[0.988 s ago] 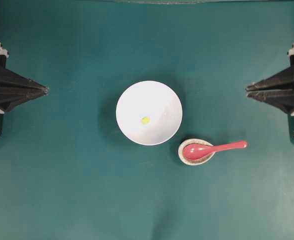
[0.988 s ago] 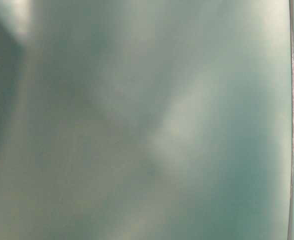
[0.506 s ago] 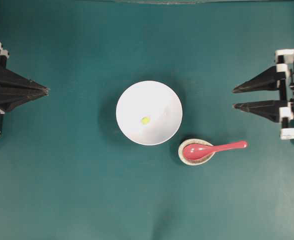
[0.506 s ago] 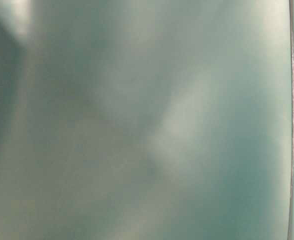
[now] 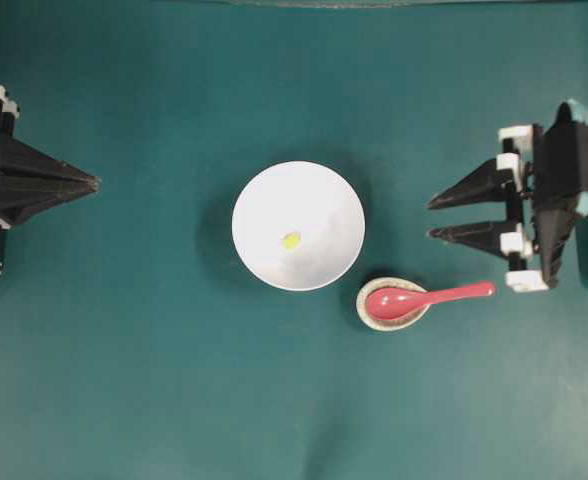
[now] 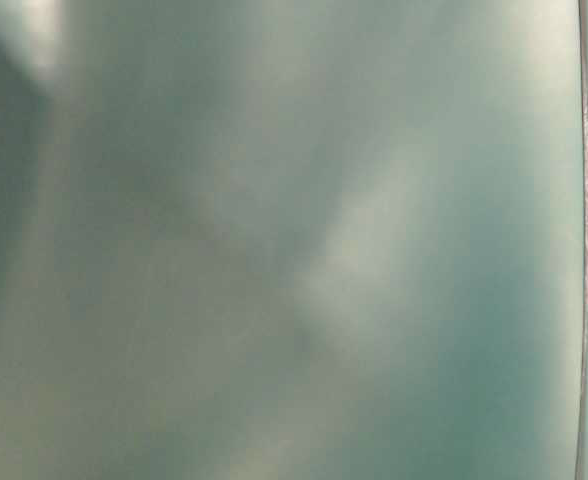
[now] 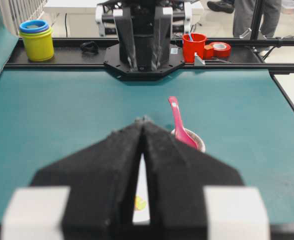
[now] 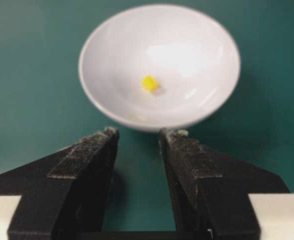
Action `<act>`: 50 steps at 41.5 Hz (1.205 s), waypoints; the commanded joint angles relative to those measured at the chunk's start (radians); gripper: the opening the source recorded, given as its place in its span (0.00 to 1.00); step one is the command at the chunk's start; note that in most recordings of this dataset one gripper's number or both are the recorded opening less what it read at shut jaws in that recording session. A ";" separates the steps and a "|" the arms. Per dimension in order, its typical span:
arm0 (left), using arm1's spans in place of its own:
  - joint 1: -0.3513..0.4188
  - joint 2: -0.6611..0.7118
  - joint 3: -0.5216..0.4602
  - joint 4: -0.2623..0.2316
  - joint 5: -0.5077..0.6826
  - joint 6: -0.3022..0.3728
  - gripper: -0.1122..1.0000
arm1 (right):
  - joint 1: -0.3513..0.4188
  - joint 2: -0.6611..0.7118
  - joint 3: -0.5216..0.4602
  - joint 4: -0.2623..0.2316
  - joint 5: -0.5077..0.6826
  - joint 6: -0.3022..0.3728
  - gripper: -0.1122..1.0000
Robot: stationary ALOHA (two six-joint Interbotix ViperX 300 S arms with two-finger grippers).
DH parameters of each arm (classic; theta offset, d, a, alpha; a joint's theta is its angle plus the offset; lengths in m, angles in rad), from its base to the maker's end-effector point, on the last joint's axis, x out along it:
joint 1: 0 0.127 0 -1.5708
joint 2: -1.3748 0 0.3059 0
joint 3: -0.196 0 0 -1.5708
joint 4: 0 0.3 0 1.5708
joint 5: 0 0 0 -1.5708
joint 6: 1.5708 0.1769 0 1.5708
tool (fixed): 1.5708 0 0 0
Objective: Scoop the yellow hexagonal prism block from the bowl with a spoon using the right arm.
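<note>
The white bowl (image 5: 298, 226) sits mid-table with the tiny yellow block (image 5: 291, 240) inside it. The bowl (image 8: 159, 65) and the block (image 8: 149, 83) also show in the right wrist view. The pinkish-red spoon (image 5: 424, 297) rests with its head in a small speckled dish (image 5: 391, 304), handle pointing right; it also shows in the left wrist view (image 7: 178, 122). My right gripper (image 5: 430, 219) is open and empty, above and right of the spoon's handle, pointing at the bowl. My left gripper (image 5: 94, 183) is shut and empty at the left edge.
In the left wrist view a yellow cup stack (image 7: 36, 40), a red cup (image 7: 194, 47) and a red tape roll (image 7: 219, 49) stand on the ledge past the table's far end. The table-level view is a blur.
My right gripper has opened and moved left toward the bowl, away from the right edge. The left gripper, bowl, block and spoon have not moved.
</note>
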 commanded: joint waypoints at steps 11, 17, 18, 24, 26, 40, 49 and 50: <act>0.002 0.003 -0.026 0.005 0.012 0.002 0.10 | 0.075 0.110 0.071 0.072 -0.192 0.002 0.52; 0.006 0.003 -0.026 0.005 0.015 0.002 0.10 | 0.144 0.169 0.103 0.120 -0.291 0.002 0.52; 0.008 0.003 -0.026 0.005 0.015 0.002 0.10 | 0.152 0.176 0.107 0.126 -0.307 0.002 0.52; 0.012 0.003 -0.026 0.005 0.015 0.002 0.10 | 0.212 0.249 0.138 0.181 -0.414 0.002 0.52; 0.012 0.003 -0.026 0.005 0.015 0.002 0.10 | 0.232 0.275 0.146 0.199 -0.453 0.002 0.52; 0.012 0.003 -0.026 0.005 0.015 0.002 0.10 | 0.327 0.400 0.153 0.279 -0.561 0.002 0.52; 0.012 0.003 -0.026 0.005 0.015 0.002 0.10 | 0.337 0.433 0.161 0.299 -0.563 0.002 0.52; 0.012 0.003 -0.026 0.005 0.015 0.002 0.10 | 0.337 0.434 0.164 0.299 -0.565 0.002 0.52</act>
